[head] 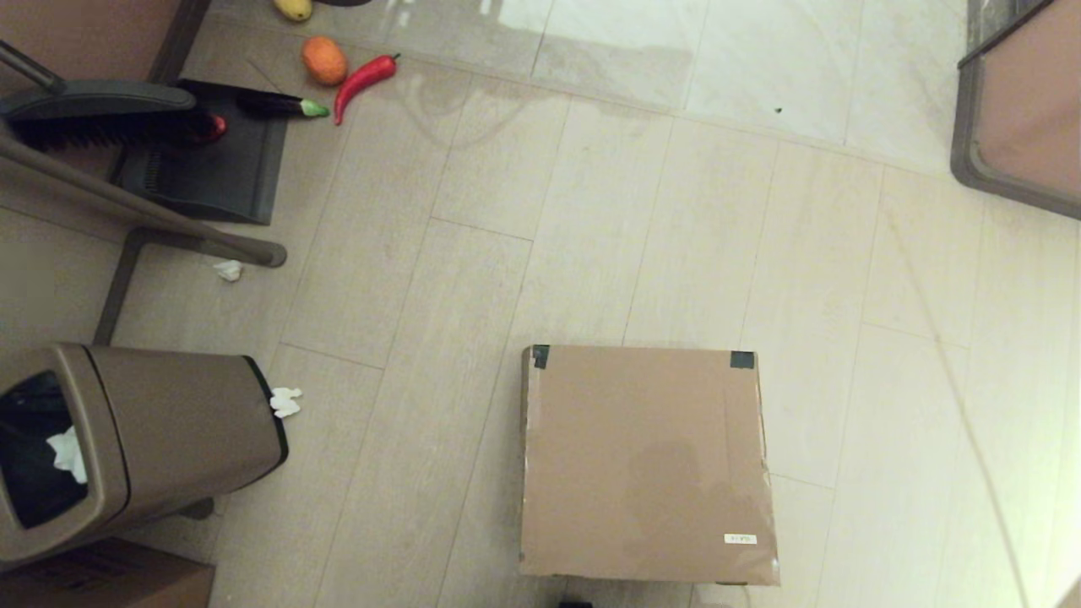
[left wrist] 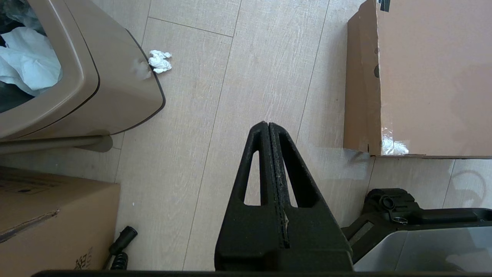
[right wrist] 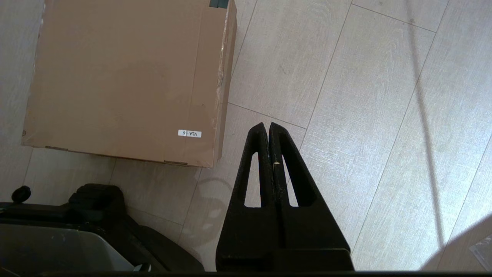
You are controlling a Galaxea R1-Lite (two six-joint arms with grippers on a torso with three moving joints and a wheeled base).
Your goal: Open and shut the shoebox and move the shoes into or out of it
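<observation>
Both arms sit high by the base, near me. My left gripper (left wrist: 269,125) is pressed closed on nothing, hanging over bare floor (head: 591,211); the shoebox (head: 646,460) lies near it on its right. My right gripper (right wrist: 268,125) is likewise closed and empty, with the shoebox near on its left. The shoebox rests flat on the floor, lid down, nearly square, its white label (head: 740,539) at the near right corner and black tape at the two far corners. Further left stands the bin (head: 127,439).
</observation>
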